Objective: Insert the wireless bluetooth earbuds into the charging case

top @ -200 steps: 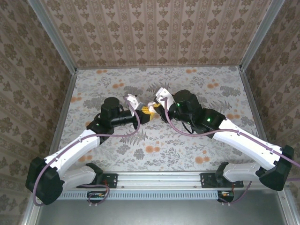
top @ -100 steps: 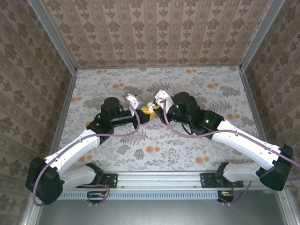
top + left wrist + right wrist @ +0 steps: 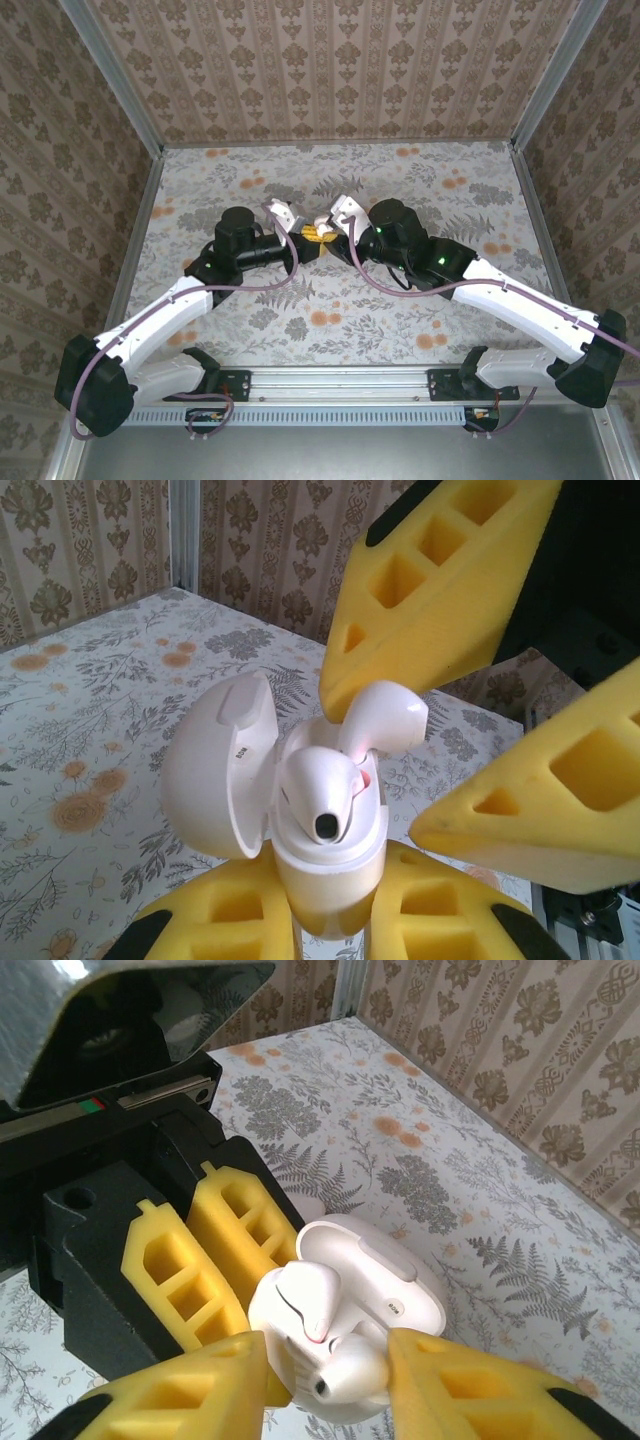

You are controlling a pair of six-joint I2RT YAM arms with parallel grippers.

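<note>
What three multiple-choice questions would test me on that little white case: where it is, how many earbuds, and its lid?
1. Where is the case?
A. lying on the table
B. gripped by the left end effector
C. hanging on the wall

2. How many earbuds are at it?
A. one
B. two
C. four

3. Its lid is:
A. open
B. shut
C. taken off

Answers:
1 B: yellow fingers clamp its base.
2 B: one sits in its slot, and another leans in beside it.
3 A: the lid stands swung back to one side.
</note>
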